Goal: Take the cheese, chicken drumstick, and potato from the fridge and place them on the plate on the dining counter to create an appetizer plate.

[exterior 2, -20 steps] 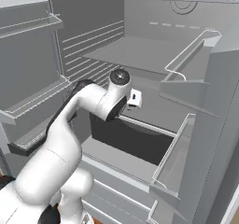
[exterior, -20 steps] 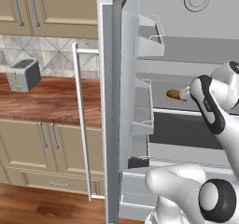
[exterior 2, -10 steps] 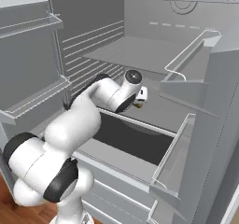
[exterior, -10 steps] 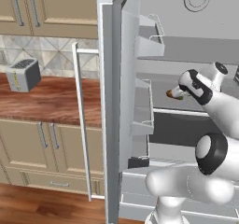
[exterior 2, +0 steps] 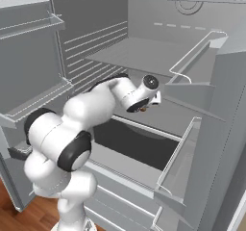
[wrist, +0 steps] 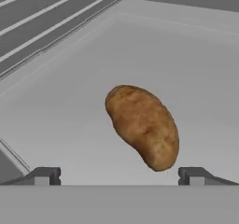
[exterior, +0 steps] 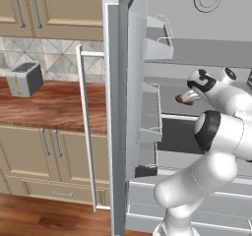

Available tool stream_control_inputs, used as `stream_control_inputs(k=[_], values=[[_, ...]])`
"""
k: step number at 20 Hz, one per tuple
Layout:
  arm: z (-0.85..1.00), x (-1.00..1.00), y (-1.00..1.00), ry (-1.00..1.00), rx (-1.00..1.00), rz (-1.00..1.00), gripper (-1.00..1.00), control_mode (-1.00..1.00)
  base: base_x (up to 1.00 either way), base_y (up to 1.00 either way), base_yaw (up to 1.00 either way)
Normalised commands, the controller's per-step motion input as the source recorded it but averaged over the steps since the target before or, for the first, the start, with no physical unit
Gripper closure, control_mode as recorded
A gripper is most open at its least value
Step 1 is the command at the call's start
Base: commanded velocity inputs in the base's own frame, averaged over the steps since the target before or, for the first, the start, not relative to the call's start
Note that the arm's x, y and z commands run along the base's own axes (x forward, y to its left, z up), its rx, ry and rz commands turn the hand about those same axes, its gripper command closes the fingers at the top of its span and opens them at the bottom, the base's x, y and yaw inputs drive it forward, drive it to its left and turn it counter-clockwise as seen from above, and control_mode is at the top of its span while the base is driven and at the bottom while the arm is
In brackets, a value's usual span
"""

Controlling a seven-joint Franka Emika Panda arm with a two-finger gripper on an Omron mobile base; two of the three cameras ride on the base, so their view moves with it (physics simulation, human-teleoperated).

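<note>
A tan-brown oval potato [wrist: 144, 126] lies on a grey shelf [wrist: 70, 106] inside the open fridge [exterior: 118, 107]. In the hand view it sits just ahead of my gripper [wrist: 120, 176], slightly right of centre between the fingertips [wrist: 46, 175], which stand wide apart with nothing between them. From the left base camera, the potato [exterior: 184, 98] peeks out beside my gripper [exterior: 193, 93] at the middle shelf. On the right base side, the potato [exterior 2: 142, 109] shows as a small brown spot under the gripper [exterior 2: 150, 105]. The cheese, chicken drumstick, plate and dining counter are out of view.
The fridge's left door [exterior: 147, 82] with white railed bins and a long bar handle [exterior: 86, 132] stands open close to the arm. A dark drawer [exterior 2: 139, 141] lies below the shelf. The right door's bins [exterior 2: 190, 143] flank the opening. A toaster [exterior: 24, 78] sits on the wall counter.
The arm has stretched deeper into the fridge, carrying the hand toward the potato on the middle shelf. The jaws stayed wide apart.
</note>
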Motion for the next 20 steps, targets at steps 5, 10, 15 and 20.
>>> stream_control_inputs(k=[5,10,15,20], values=[[-0.21,0.29,-0.2,-0.06,-0.01,0.01,-1.0,-1.0,0.0,0.0,0.0],[-0.27,0.32,-0.02,-0.03,-0.01,0.0,-1.0,-1.0,0.0,0.0,0.0],[-0.25,0.3,0.0,-0.01,0.0,0.0,-1.0,-1.0,0.0,0.0,0.0],[-0.2,0.06,0.0,-0.01,0.0,0.0,-1.0,-1.0,0.0,0.0,0.0]])
